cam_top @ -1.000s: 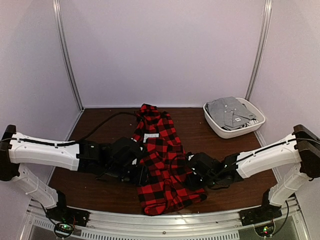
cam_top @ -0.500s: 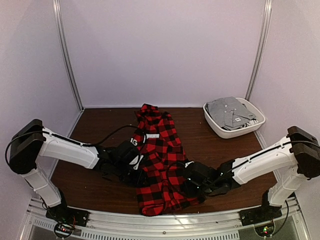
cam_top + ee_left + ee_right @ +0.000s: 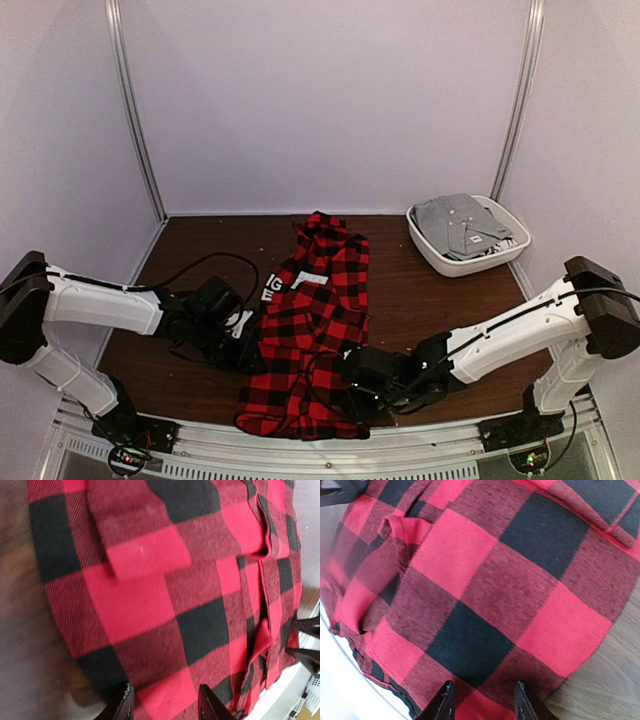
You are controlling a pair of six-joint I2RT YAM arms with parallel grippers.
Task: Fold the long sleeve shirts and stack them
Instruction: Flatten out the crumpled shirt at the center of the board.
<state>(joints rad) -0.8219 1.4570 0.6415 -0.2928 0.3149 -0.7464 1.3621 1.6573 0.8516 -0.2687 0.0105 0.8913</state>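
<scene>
One of the long sleeve shirts (image 3: pixel 315 320), red-and-black check flannel, lies lengthwise on the brown table (image 3: pixel 200 250), collar far, hem at the near edge. My left gripper (image 3: pixel 250 340) is part open at its left edge; in the left wrist view the cloth (image 3: pixel 165 605) runs between that gripper's (image 3: pixel 164 700) fingers. My right gripper (image 3: pixel 352 385) is part open at the lower right edge; in the right wrist view the fabric (image 3: pixel 485 590) fills the gap of that gripper (image 3: pixel 484 700).
A white tub (image 3: pixel 448 262) at the back right holds a folded grey garment (image 3: pixel 460 222). A metal rail (image 3: pixel 420 440) runs along the near edge, with the shirt's hem reaching it. White walls close in the table on three sides.
Both grippers moved left and toward the near edge, and the shirt's lower part went with them. The collar end swung a little to the right.
</scene>
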